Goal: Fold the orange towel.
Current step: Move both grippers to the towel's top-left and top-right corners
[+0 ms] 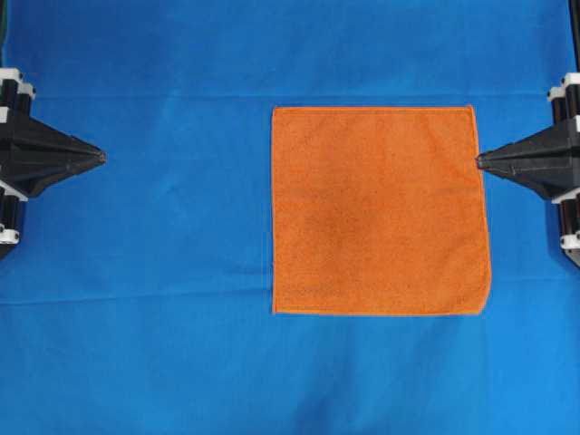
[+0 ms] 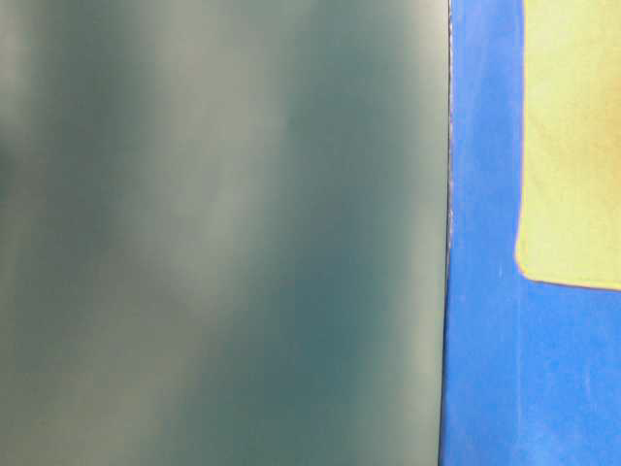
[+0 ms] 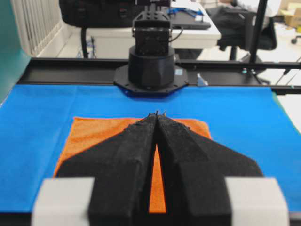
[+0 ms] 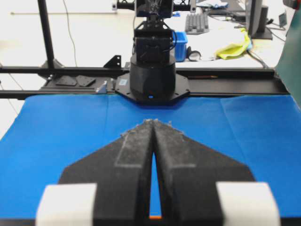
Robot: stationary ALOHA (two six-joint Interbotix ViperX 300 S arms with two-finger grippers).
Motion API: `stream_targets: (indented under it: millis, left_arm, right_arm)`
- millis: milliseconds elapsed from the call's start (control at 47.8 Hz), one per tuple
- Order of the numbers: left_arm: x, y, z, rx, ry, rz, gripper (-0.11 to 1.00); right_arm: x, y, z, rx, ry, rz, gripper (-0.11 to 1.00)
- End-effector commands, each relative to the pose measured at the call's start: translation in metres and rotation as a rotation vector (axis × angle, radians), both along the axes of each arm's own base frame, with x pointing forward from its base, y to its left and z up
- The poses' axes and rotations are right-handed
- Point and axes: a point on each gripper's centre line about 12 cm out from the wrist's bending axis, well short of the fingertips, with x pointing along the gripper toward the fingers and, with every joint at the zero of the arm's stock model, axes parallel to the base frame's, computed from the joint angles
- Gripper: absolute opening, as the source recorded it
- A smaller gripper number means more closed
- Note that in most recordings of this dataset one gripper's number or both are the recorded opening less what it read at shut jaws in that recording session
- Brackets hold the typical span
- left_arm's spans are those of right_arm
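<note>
No writing is legible. The orange towel [image 1: 381, 210], fuzzy, square and thinly hemmed, lies flat and unfolded on the blue table cloth [image 1: 145, 272], toward three o'clock of centre. The left gripper [image 1: 101, 158] and right gripper [image 1: 480, 161] have their jaws closed, holding nothing.

The blue table cloth [image 1: 163, 272] is viewed straight down from overhead — wrist views face across it, sharing the orange towel [image 1: 379, 210].

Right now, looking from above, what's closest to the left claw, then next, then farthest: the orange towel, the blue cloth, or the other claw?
From the left gripper:
1. Blue cloth, lying right under and around it.
2. Orange towel, right of the middle.
3. Right gripper, at the far right edge, just past the towel.
</note>
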Motion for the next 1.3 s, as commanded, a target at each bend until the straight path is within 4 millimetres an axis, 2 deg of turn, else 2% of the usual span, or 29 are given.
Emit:
stream_targets:
  millis: [0, 167, 314, 439, 669, 753, 857, 899, 1004, 1066, 1108, 1276]
  left_arm:
    - [0.007, 0.001, 0.008, -0.042, -0.014, 0.003, 0.01]
    - [0.019, 0.005, 0.004, -0.039, -0.001, 0.023, 0.01]
    - [0.039, 0.015, -0.005, -0.042, 0.034, 0.066, 0.01]
    - [0.060, 0.032, -0.017, -0.055, 0.084, 0.129, 0.01]
    - [0.111, 0.058, -0.043, -0.102, 0.220, 0.196, 0.03]
    - [0.131, 0.070, -0.058, -0.128, 0.280, 0.221, 0.17]
    - [0.150, 0.083, -0.079, -0.152, 0.347, 0.250, 0.48]
    - [0.156, 0.088, -0.086, -0.157, 0.367, 0.261, 0.60]
    - [0.170, 0.102, -0.105, -0.167, 0.411, 0.289, 0.85]
    - [0.175, 0.111, -0.115, -0.174, 0.433, 0.308, 0.87]
    - [0.178, 0.117, -0.122, -0.177, 0.447, 0.320, 0.85]
    - [0.187, 0.139, -0.153, -0.198, 0.506, 0.366, 0.84]
  right_arm:
    - [0.003, -0.001, 0.008, 0.006, -0.017, -0.004, 0.02]
    - [0.005, -0.008, 0.012, 0.016, 0.058, -0.037, 0.02]
    - [0.005, -0.023, 0.003, 0.075, 0.169, -0.114, 0.02]
    - [0.003, -0.044, -0.016, 0.154, 0.292, -0.220, 0.02]
    - [-0.010, -0.085, -0.063, 0.293, 0.549, -0.447, 0.02]
    - [-0.016, -0.096, -0.080, 0.329, 0.620, -0.507, 0.02]
    - [-0.023, -0.107, -0.104, 0.371, 0.700, -0.568, 0.04]
    - [-0.025, -0.110, -0.112, 0.384, 0.728, -0.585, 0.10]
    - [-0.030, -0.115, -0.131, 0.402, 0.768, -0.615, 0.40]
    - [-0.031, -0.118, -0.139, 0.402, 0.775, -0.627, 0.54]
    - [-0.032, -0.121, -0.146, 0.404, 0.772, -0.638, 0.58]
    - [-0.035, -0.127, -0.168, 0.424, 0.778, -0.670, 0.55]
